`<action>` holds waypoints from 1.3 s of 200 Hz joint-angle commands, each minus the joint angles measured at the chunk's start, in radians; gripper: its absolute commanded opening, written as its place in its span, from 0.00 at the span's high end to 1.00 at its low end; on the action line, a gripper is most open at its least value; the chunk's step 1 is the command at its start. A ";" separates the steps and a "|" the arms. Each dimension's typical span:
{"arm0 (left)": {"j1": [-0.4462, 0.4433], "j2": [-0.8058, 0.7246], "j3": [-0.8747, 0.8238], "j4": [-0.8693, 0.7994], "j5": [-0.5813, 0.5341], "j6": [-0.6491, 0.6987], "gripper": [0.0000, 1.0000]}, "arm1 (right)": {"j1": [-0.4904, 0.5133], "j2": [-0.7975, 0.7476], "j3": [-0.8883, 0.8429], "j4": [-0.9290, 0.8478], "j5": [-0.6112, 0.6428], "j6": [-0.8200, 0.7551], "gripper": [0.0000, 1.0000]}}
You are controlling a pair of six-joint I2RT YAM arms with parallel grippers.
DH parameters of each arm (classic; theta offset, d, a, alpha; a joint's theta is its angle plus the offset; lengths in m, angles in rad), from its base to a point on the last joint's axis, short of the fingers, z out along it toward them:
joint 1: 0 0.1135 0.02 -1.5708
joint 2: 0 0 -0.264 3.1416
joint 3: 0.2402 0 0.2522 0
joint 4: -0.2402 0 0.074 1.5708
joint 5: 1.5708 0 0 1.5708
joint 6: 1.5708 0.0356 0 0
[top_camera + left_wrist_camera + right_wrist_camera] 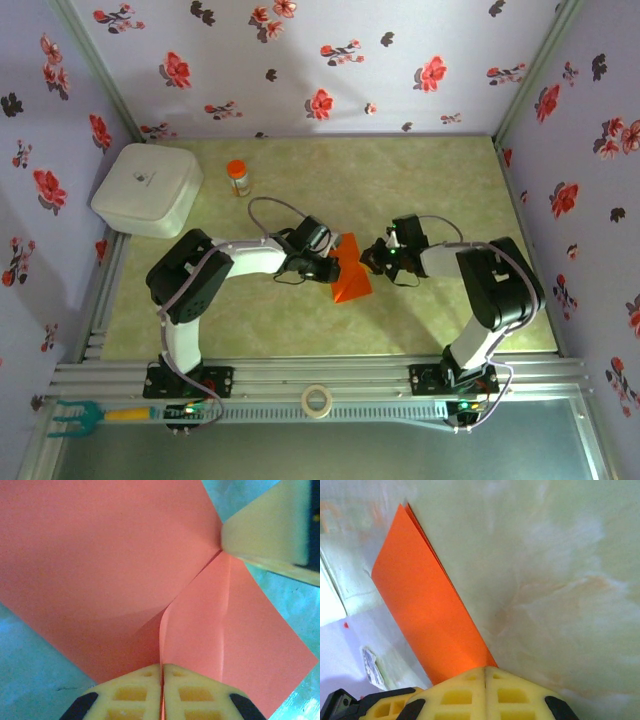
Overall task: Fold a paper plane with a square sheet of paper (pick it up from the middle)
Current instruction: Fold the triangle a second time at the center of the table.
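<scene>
The square sheet of paper (pixel 352 280) is far from bottle (pixel 238 178) and box (pixel 147 188).

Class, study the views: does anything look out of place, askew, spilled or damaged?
Nothing spilled or damaged. The folded orange paper is pinched by the left tool and touched by the right tool. Only a tape roll and a teal fork lie off the table, on the front rail.

A white box (pixel 147 188) sits near an orange-capped bottle (pixel 238 178), with a tape roll (pixel 317 400) well apart from both.
</scene>
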 commanded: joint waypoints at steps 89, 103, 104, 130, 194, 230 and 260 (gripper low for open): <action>0.004 0.050 0.016 -0.068 0.008 0.029 0.91 | 0.114 -0.035 0.042 -0.110 -0.024 -0.037 0.97; 0.004 0.055 0.021 -0.074 0.010 0.032 0.91 | 0.117 -0.019 0.042 -0.090 -0.041 -0.034 0.97; 0.003 0.056 0.021 -0.072 0.010 0.033 0.91 | 0.117 -0.018 0.042 -0.089 -0.041 -0.033 0.97; 0.004 0.055 0.018 -0.071 0.009 0.030 0.91 | 0.117 0.002 0.031 -0.083 -0.036 -0.035 0.97; 0.004 0.022 0.020 -0.073 0.003 0.021 0.86 | 0.113 0.038 -0.032 -0.098 0.036 -0.060 0.98; 0.011 -0.050 0.028 -0.087 -0.026 -0.015 0.69 | 0.112 0.035 -0.038 -0.086 0.047 -0.049 0.98; 0.012 -0.143 -0.008 -0.084 -0.084 -0.077 0.65 | 0.112 0.028 -0.042 -0.078 0.055 -0.036 0.99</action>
